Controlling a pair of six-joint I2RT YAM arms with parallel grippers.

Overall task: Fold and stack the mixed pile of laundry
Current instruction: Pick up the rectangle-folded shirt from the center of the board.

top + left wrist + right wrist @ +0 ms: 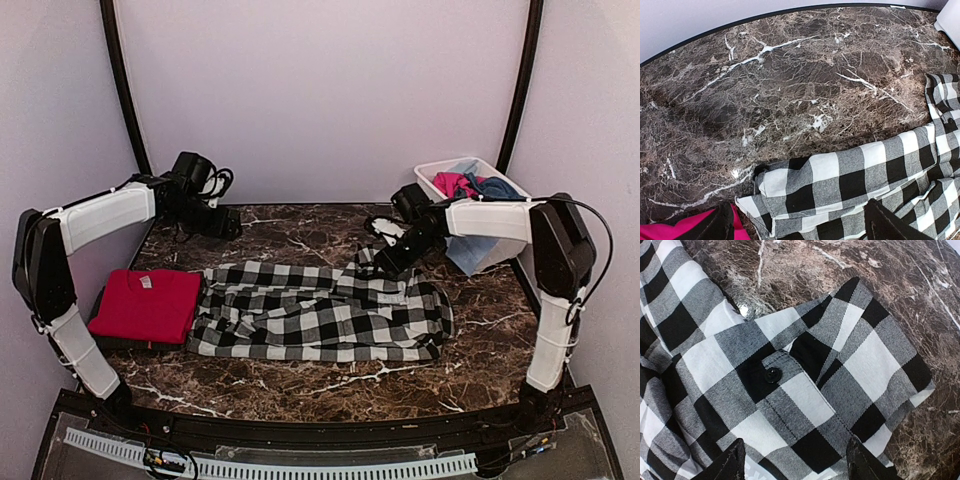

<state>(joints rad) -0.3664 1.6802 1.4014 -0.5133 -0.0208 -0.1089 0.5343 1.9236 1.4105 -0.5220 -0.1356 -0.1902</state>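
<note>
Already folded: red tee (145, 305), a flat rectangle at the left of the table (300, 385); a dark edge shows beneath it, identity unclear.
Item in hand: checked garment (320, 312), lying lengthwise across the middle of the table, its left end touching the red tee, partly doubled over but rumpled and not yet a compact fold.
Detail: buttoned cuff (840, 365) lies flat at the garment's far right corner.
Not yet started: pink piece (455, 183) and blue piece (492, 186), heaped in the white tub (428, 170) at the back right.
Left gripper (228, 226): jaws spread wide, holding nothing, raised over bare marble behind the garment's left end.
Right gripper (385, 262): jaws apart, nothing clamped, poised over the cuff; contact with the cloth cannot be told.
Progress estimate: early to middle; one piece stacked, one half done, tub contents untouched.
Remaining: finish the checked fold, set it on the stack, then the tub pieces.
</note>
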